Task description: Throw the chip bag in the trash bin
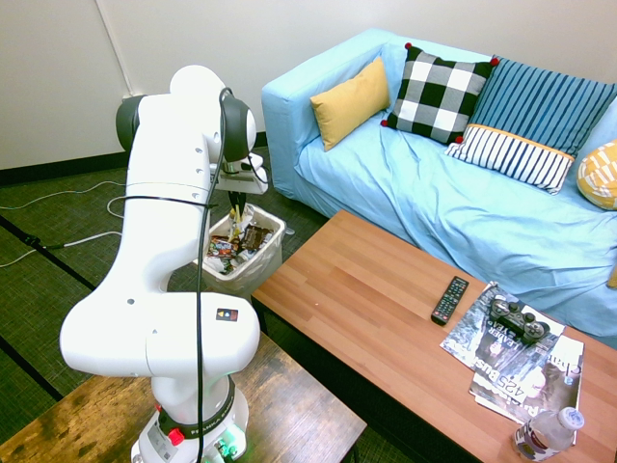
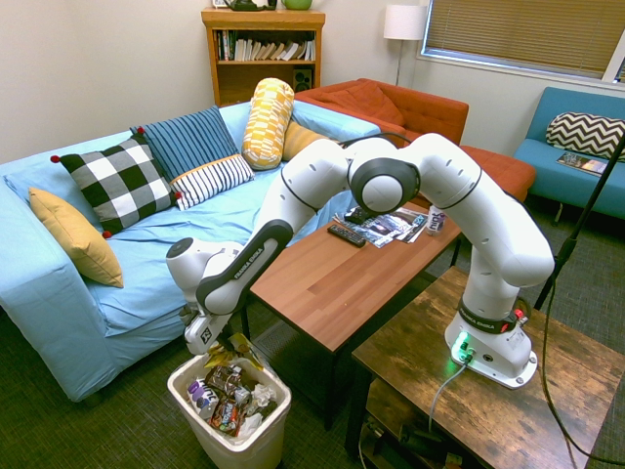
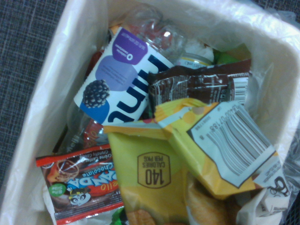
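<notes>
The chip bag (image 2: 237, 352), yellow and crinkled, hangs from my gripper (image 2: 223, 344) right over the open top of the trash bin (image 2: 249, 445). The gripper is shut on the bag's upper edge. In the wrist view the chip bag (image 3: 187, 154) fills the lower part, with its barcode panel showing, above the rubbish inside the white, liner-covered trash bin (image 3: 51, 93). The first exterior view shows the trash bin (image 1: 260, 265) on the carpet between the sofa and the table. My own arm mostly hides the gripper there.
The bin holds a plastic bottle (image 3: 124, 79) and candy wrappers (image 3: 79, 183). A wooden coffee table (image 2: 332, 278) stands close beside the bin, carrying a remote (image 1: 449, 300), magazines (image 1: 521, 367) and a water bottle (image 1: 548, 432). A blue sofa (image 2: 59, 293) borders the other side.
</notes>
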Controlling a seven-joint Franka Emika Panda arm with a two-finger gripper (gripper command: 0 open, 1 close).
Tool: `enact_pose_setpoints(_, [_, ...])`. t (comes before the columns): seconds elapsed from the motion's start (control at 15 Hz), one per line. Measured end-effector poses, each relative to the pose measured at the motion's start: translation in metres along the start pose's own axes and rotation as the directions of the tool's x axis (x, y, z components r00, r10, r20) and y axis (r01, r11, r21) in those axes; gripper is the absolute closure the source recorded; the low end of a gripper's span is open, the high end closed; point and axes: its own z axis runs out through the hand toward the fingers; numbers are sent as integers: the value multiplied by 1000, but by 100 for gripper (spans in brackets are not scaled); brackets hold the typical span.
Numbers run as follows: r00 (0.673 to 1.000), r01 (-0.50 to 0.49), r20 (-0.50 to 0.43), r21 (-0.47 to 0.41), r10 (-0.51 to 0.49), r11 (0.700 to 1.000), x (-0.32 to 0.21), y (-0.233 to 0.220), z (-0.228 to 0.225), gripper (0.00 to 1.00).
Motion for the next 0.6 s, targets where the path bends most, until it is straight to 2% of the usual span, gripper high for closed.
enact_pose_setpoints(0.6, [1000, -3, -3, -20, 3, 1000, 18, -9, 3, 0])
